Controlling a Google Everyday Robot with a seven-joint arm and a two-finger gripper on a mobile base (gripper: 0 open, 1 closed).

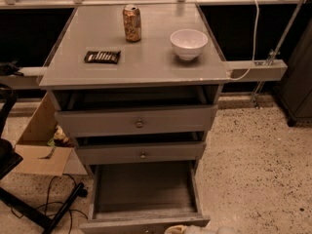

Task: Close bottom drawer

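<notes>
One pincer (183, 229), just beside open bottom drawer (145, 191)

Pale cream, smoothly rounded jaws, barely in view at the lower edge.

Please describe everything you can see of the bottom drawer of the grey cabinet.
The bottom drawer is grey and the lowest of three. It is pulled far out, showing a long flat tray that looks empty, with low side walls. Its slim front is cut by the picture's lower edge. The pale gripper is at that front's right end; whether it touches cannot be told.
</notes>
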